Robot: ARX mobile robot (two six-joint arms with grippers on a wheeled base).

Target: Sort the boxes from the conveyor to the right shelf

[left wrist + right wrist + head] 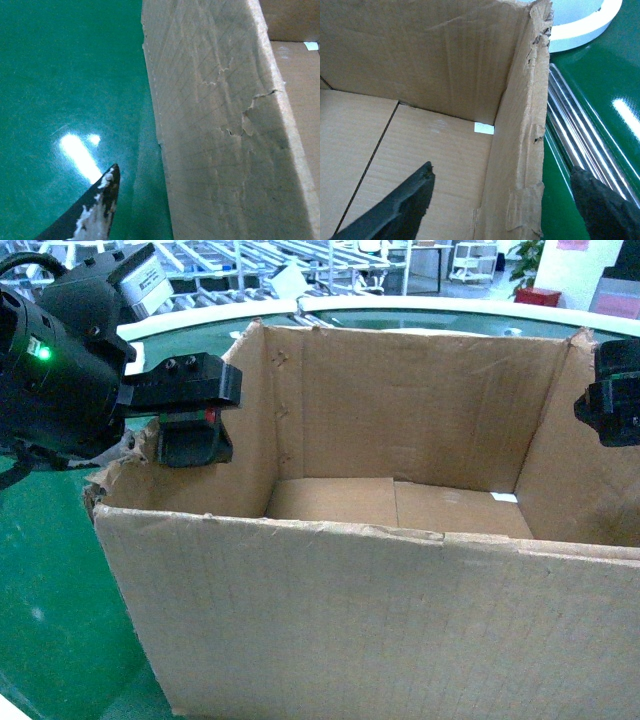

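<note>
Over on the left, the left gripper [190, 435] hung at the torn rim of the box's left wall, and only one worn finger [97, 212] showed in its wrist view, out over the green conveyor [60, 75] just beside that wall, so whether those fingers were spread or clamped on the wall I could not tell. The box [400, 610] itself sat on the belt right in front of the robot, open-topped and empty apart from a small white label [484, 128] in a floor corner, its long axis running side to side between the two arms. Across on the right, the right gripper [502, 205] straddled the right wall with fingers parted, one inside the box, one outside over the belt, not yet pinching by my reading. Both arms looked about equally near their walls; a squeeze from each side seemed the coming need. The right shelf was nowhere I could place, and the box's bottom edge was cut off.
</note>
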